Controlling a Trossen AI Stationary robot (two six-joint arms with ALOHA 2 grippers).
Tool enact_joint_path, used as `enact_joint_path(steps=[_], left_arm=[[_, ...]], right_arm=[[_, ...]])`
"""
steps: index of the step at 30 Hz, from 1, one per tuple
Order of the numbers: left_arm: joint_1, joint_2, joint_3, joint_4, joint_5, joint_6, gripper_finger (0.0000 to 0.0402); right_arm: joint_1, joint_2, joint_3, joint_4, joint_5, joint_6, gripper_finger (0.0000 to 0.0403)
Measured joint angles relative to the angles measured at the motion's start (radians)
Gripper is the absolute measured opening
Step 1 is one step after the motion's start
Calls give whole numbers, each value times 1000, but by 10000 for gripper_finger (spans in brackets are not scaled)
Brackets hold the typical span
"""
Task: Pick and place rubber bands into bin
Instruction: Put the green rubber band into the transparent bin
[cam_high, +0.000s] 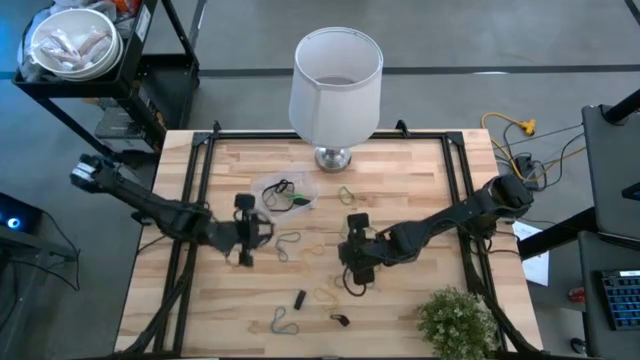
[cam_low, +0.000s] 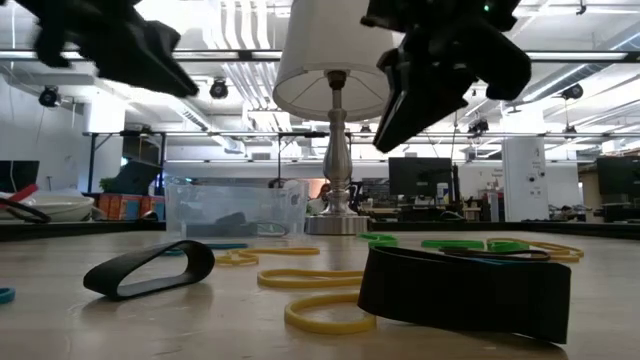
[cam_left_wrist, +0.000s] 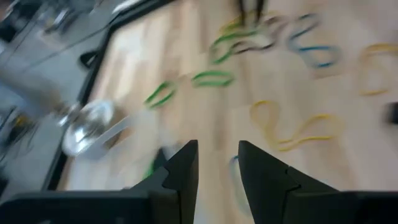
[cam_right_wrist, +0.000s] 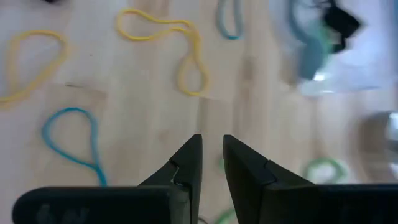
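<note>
Rubber bands lie scattered on the wooden table (cam_high: 420, 180): green ones (cam_high: 347, 195) near the lamp base, yellow loops (cam_right_wrist: 180, 50), a blue loop (cam_right_wrist: 74, 143) and black ones (cam_low: 150, 270). The clear bin (cam_high: 285, 192) sits left of the lamp base with a few bands inside. My left gripper (cam_high: 266, 229) hovers just near of the bin, open, with nothing between its fingers (cam_left_wrist: 186, 171). My right gripper (cam_high: 346, 252) hovers over the table's middle, its fingers (cam_right_wrist: 193, 158) a narrow gap apart over bare wood, holding nothing that I can see.
A white lampshade on a metal base (cam_high: 335, 157) stands at the far middle of the table. A small green plant (cam_high: 455, 322) sits at the near right corner. A wide black band (cam_low: 465, 290) lies close to the near edge. Black frame rails run along the table's sides.
</note>
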Motion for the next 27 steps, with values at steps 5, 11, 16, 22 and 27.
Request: enact_joint_path(steps=[5,11,16,22,27], left_arm=[[-135,12,10,22,1,2,99],[-254,21,26,57,1,8,99],[-305,28,36,64,1,8,99],[-309,32,36,69,1,8,99],[-309,31,36,79,0,8,99]], right_arm=[[-57,0,-61,117,-97,-80,59],[-116,0,-127,135,-106,-54,59],[-154,0,-185,164,-115,-46,59],[-190,0,-239,287,-190,-60,59],[-218,0,-252,326,-246,-62,59]])
